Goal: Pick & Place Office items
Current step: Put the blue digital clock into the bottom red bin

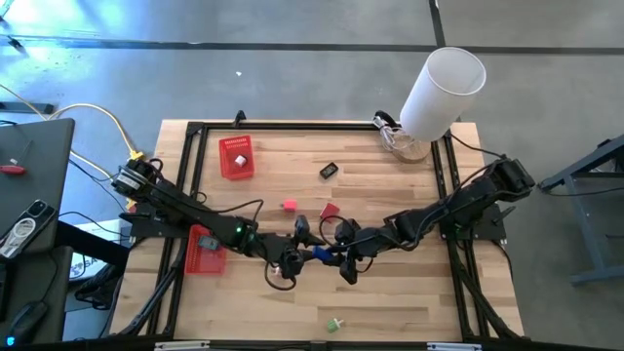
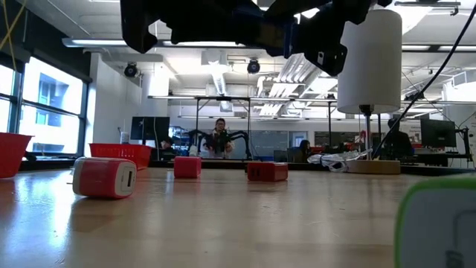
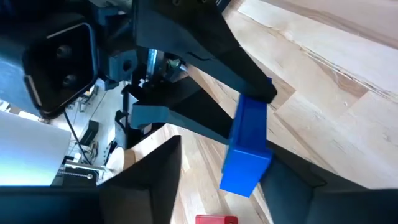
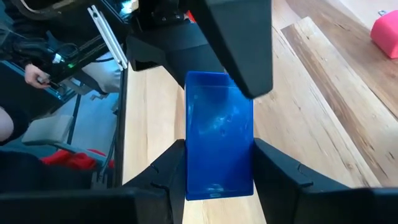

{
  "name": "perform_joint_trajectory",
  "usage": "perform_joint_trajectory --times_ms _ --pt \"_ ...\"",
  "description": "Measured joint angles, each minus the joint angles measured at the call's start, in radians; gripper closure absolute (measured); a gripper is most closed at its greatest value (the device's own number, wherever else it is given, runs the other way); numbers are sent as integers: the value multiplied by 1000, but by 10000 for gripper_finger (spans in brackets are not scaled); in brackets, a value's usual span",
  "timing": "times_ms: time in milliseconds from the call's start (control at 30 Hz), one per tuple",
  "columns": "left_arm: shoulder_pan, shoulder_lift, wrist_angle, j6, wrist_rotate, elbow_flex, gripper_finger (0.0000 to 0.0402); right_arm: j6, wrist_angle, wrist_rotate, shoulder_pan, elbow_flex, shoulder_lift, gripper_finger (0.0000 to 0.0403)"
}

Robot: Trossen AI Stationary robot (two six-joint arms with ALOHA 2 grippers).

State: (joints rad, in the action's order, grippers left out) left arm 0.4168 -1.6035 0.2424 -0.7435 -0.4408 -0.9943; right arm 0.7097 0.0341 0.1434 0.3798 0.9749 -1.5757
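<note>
A blue blocky office item hangs in the air between my two grippers over the table's near middle. My right gripper is shut on it. My left gripper faces it from the table's left, open, its fingers standing on either side of the block's far end. Whether they touch it, I cannot tell. Loose on the wood lie a black piece, a pink piece, a red piece and a green piece. My right gripper pinches the blue block between its two fingers, which press on its two long side faces. The fingers come about level from the table's right and lie along the block. The block is lifted clear of the table and sticks out forward past the fingertips.
One red mesh basket holding a white piece stands far left; another sits under my left arm. The big white cylinder stands at the far right corner. In the low view a red and white block lies near.
</note>
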Motion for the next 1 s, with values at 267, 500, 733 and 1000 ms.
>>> perform_joint_trajectory --times_ms 267,500,733,1000 --pt "2 -1 -14 2 4 0 335 -5 1 -6 -3 0 0 266" --pt "0 0 -62 77 20 -1 351 -35 -2 64 7 0 0 222" --pt "5 7 -136 162 20 0 351 -209 69 390 70 0 0 134" --pt "67 126 -275 288 22 0 348 -424 140 475 174 0 0 85"
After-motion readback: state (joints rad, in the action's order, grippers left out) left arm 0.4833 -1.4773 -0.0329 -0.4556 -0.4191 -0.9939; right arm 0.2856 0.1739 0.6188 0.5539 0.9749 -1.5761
